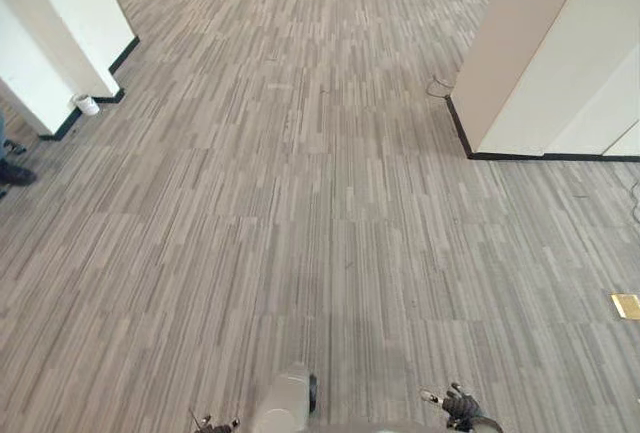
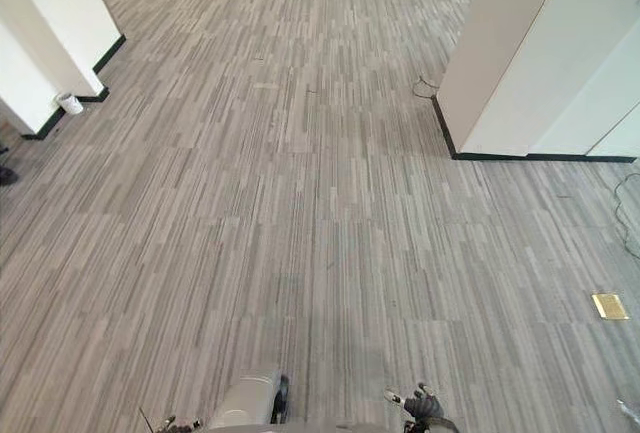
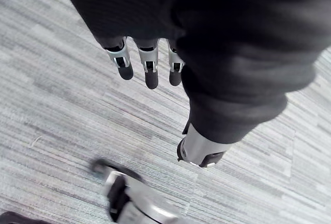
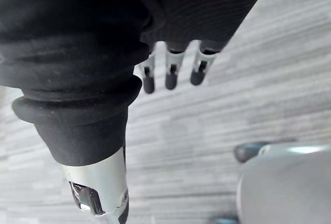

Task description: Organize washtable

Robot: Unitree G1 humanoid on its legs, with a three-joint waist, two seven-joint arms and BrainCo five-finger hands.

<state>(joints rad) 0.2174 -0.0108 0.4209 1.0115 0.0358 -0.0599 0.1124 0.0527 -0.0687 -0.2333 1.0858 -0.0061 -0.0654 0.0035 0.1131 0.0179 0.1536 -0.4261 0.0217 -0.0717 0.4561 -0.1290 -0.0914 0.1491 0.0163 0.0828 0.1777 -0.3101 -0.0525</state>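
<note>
Striped grey carpet [image 1: 300, 203] stretches ahead of me. My left hand [image 3: 151, 74] hangs over that carpet, its fingers straight and relaxed, its thumb [image 3: 199, 152] apart, and it holds nothing. My right hand [image 4: 171, 75] hangs the same way, open and empty, with its thumb [image 4: 98, 193] off to one side. In the left eye view the left hand [image 1: 215, 423] and the right hand [image 1: 460, 408] both peek in at the bottom edge.
A white pillar [image 1: 70, 23] with a black base stands at the far left, a small white cup [image 1: 87, 104] at its foot. A white partition [image 1: 560, 63] stands at the right. A person's shoe [image 1: 15, 175] shows at the left edge, a brass floor plate [image 1: 626, 305] at the right.
</note>
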